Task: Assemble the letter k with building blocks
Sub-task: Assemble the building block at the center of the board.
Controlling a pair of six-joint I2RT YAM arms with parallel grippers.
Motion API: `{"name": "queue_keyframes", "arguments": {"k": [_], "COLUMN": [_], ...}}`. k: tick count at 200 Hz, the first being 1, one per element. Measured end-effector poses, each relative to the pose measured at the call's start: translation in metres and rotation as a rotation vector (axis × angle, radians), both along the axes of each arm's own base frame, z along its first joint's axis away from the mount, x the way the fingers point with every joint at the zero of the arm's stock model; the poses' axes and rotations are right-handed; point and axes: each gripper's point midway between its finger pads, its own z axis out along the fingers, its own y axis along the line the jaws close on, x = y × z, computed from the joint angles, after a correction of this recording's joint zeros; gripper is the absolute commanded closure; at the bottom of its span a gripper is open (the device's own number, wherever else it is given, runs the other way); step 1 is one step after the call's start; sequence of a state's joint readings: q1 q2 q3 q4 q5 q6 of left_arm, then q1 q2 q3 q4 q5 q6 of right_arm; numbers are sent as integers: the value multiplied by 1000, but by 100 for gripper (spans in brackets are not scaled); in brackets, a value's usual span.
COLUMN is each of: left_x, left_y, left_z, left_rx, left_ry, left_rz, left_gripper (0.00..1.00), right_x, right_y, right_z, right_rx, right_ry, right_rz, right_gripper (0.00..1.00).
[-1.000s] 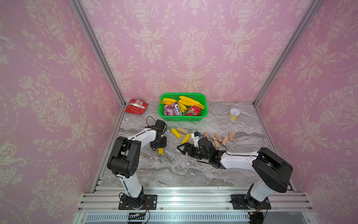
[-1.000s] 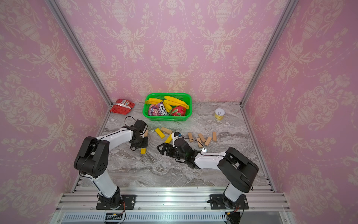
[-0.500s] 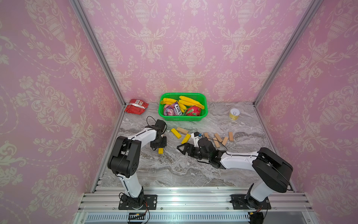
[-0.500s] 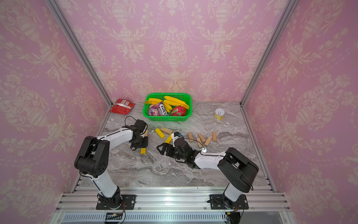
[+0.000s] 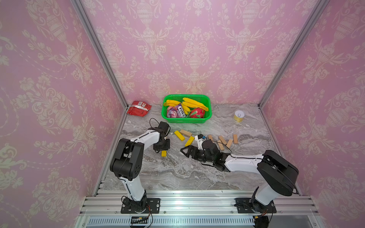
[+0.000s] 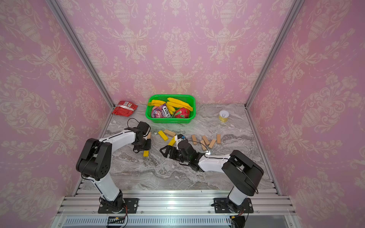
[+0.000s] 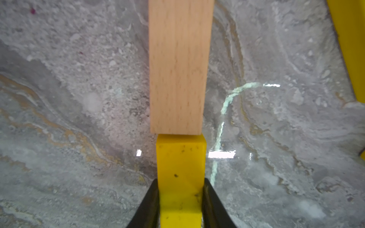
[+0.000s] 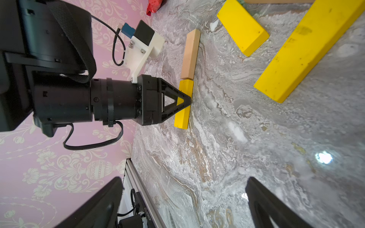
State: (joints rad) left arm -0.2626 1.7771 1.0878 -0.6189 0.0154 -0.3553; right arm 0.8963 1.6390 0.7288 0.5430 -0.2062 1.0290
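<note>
My left gripper is shut on a yellow building block lying flat on the marble; its black fingers press both long sides. This block's far end meets a wooden block end to end in a straight line, also seen from the right wrist as yellow block and wooden block. No letter k shape is in view. My right gripper hovers open and empty to the right, pointing at the left gripper. Two more yellow blocks lie behind it.
A wooden block and several more wooden blocks lie scattered to the right. At the back stand a green basket of bananas and snacks, a red packet and a yellow can. Pink walls close in three sides.
</note>
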Motion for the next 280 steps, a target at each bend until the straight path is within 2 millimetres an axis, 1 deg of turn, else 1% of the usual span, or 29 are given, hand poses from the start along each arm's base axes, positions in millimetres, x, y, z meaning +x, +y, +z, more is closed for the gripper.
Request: {"name": "queue_keyframes", "arguments": {"k": [84,280], "left_x": [2,2], "left_y": [6,5], "left_z": [0,0], "left_rx": [22,24], "left_ry": [-4,7], "left_rz": [10,9], "left_gripper": [96,93], "right_x": [0,0], "right_y": [0,0], "right_z": [0,0], "right_rx": [0,0], "right_ry": [0,0], "right_rz": [0,0], "right_gripper": [0,0]}}
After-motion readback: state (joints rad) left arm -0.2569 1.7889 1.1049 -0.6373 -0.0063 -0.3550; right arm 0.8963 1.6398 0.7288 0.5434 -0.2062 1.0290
